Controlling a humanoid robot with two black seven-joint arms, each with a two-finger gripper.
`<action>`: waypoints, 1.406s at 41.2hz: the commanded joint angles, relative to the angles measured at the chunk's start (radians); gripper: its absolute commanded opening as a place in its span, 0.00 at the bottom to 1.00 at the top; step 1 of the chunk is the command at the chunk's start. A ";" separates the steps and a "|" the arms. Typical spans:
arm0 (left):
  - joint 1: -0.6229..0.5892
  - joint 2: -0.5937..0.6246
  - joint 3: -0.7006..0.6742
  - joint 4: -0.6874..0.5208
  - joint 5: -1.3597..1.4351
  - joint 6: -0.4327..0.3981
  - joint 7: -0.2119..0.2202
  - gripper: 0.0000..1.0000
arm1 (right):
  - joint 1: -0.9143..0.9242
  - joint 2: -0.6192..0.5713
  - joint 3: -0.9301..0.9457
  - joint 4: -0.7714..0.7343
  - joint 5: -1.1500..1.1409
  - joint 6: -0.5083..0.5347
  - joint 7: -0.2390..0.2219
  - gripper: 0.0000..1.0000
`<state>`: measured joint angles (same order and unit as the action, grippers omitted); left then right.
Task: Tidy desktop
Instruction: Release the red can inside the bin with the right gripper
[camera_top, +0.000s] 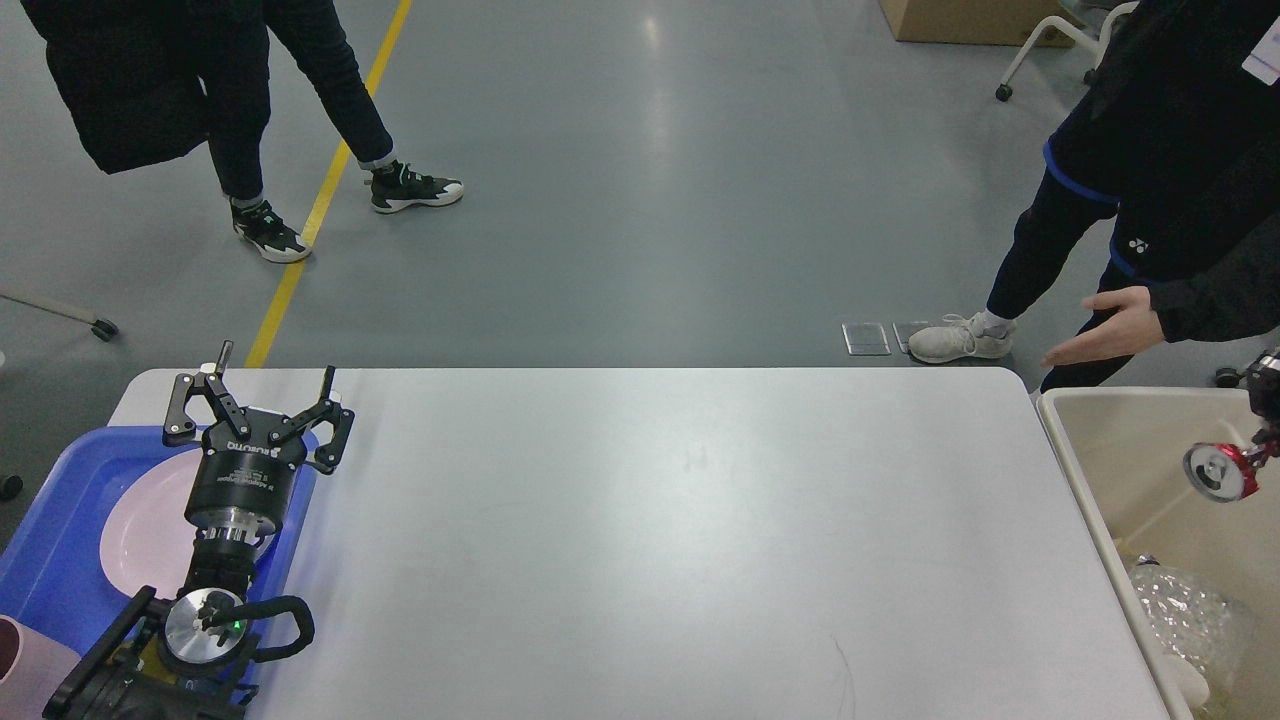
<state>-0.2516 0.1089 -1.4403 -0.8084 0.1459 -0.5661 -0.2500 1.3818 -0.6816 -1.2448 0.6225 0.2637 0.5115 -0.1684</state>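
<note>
right gripper (1262, 440): mostly out of frame at the right edge; looks clamped on a red can (1220, 471), hanging it over the beige bin (1075, 440) so it'd drop straight in
left gripper (258, 400): spread wide, holding nothing, parked over the blue tray (60, 580)
bin: crumpled clear plastic (1185, 620) at the near end
tray: pink plate (145, 520)
bench (640, 540): white top, between tray and bin

Bare desktop (650, 540) (tray (60, 580) left)
</note>
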 joint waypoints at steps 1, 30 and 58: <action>0.000 0.000 0.000 0.000 0.000 0.000 0.000 0.96 | -0.289 0.068 0.117 -0.225 -0.001 -0.108 0.018 0.00; 0.000 0.000 0.000 0.000 0.000 0.000 0.000 0.96 | -0.802 0.346 0.127 -0.530 -0.032 -0.597 0.006 0.00; 0.000 0.000 0.000 0.000 0.000 0.000 0.000 0.96 | -0.780 0.349 0.142 -0.511 -0.028 -0.682 0.015 1.00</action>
<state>-0.2516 0.1089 -1.4409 -0.8084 0.1458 -0.5661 -0.2500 0.5911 -0.3296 -1.1071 0.1078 0.2343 -0.1726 -0.1591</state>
